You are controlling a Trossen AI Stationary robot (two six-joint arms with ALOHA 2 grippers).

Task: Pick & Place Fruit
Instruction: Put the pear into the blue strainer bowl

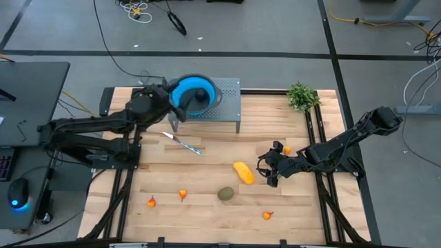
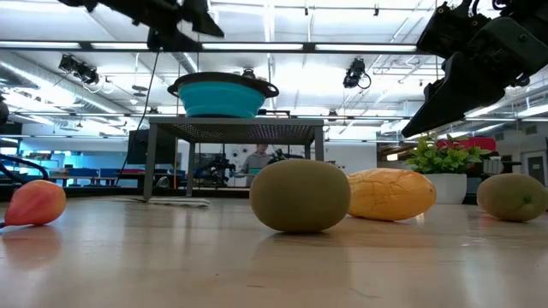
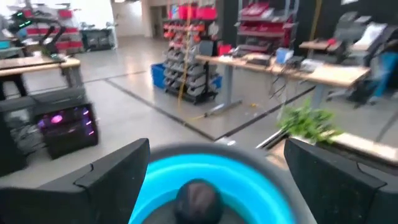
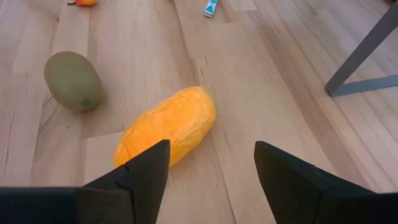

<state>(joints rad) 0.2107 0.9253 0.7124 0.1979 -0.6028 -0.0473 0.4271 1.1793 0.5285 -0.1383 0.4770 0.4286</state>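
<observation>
Left gripper: your left gripper [image 1: 185, 96] hangs over the blue bowl [image 1: 195, 93], which sits on the grey metal stand [image 1: 231, 110] at the table's far edge; its fingers [image 3: 112, 180] stand wide apart above the bowl's left part and grip nothing.
Dark fruit: the near-black ball [image 3: 198, 198] lies inside the bowl, below those spread fingers, free of them.
Right gripper: your right gripper [image 1: 267, 167] sits low over the wooden table [image 1: 207, 207], just beside the yellow fruit [image 1: 242, 172]; its fingers [image 4: 146, 174] are parted and empty, with one tip showing in front of the fruit's end in the right wrist view; you cannot tell from the pictures whether they touch.
Yellow fruit: it lies flat on the boards, near the table's middle.
Olive fruits: one oval [image 1: 226, 194] rests on the table near the yellow fruit, towards the front edge; the low view shows a second oval [image 2: 512, 197] off to the side.
Orange pieces: small ones dot the front of the table [image 1: 151, 202] [image 1: 182, 194] [image 1: 267, 215], with another [image 1: 286, 149] close behind your right arm.
Knife: the blue-handled knife [image 1: 185, 144] lies in front of the stand.
Plant: the green leafy plant [image 1: 302, 95] stands at the far right corner.
</observation>
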